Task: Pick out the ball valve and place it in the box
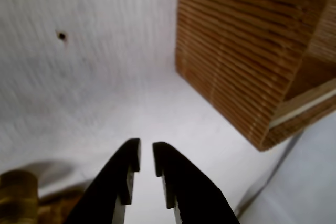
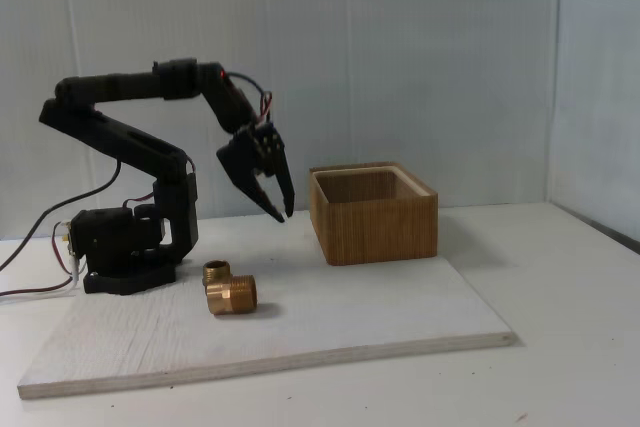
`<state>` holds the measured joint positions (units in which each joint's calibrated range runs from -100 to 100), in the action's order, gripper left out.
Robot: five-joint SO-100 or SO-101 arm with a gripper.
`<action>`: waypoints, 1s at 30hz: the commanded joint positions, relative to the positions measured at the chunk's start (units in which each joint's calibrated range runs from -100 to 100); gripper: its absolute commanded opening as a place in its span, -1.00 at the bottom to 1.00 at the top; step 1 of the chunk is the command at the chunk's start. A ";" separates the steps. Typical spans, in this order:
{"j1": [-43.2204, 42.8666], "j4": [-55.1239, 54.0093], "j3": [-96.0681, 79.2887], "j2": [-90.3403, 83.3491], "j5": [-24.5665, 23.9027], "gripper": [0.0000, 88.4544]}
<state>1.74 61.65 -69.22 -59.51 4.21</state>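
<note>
Hanging above the white board (image 2: 330,322), the gripper (image 2: 283,213) is seen in the fixed view clear of the surface, between the arm base (image 2: 125,247) and the box (image 2: 372,213). In the wrist view the gripper (image 1: 146,161) is shown with its two black fingers (image 1: 123,174) parted by a narrow gap, nothing held between them. The box (image 1: 236,56) is positioned at upper right of that view, its ribbed side facing the camera. A brass elbow fitting (image 2: 229,290) lies on the board in front of the arm base; a blurred brass part (image 1: 18,198) is visible at lower left of the wrist view. The ball valve cannot be located in either view
</note>
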 commanded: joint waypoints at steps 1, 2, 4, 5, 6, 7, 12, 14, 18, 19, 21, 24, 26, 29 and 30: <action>-0.04 -3.32 -3.43 -2.59 -0.33 -0.98; -0.04 -4.35 -4.87 -3.27 -0.33 -0.98; -0.04 -5.73 -7.40 -4.54 -0.23 -0.98; -0.04 -6.16 -8.48 -5.31 -0.23 -0.98; -0.04 -6.59 -9.66 -6.07 -0.12 -0.98; -0.04 -6.94 -10.83 -7.00 -0.12 -0.98; -1.89 -6.94 -16.34 -13.11 -0.17 -0.98; -2.77 -6.42 -18.23 -16.16 -0.28 -0.98; -3.88 -6.25 -23.10 -22.52 -0.28 -0.98; -3.88 -6.25 -24.28 -24.13 -0.28 -0.98; -3.88 -6.16 -26.62 -27.18 -0.28 -0.98; -3.88 -6.16 -30.14 -31.50 -0.28 -0.98; -3.88 -4.70 -30.78 -33.12 -0.28 -0.98; -5.28 0.55 -30.78 -36.51 -0.33 -0.98; -6.17 2.19 -30.78 -37.44 -0.33 -0.98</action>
<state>-2.85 60.19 -99.36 -94.16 4.16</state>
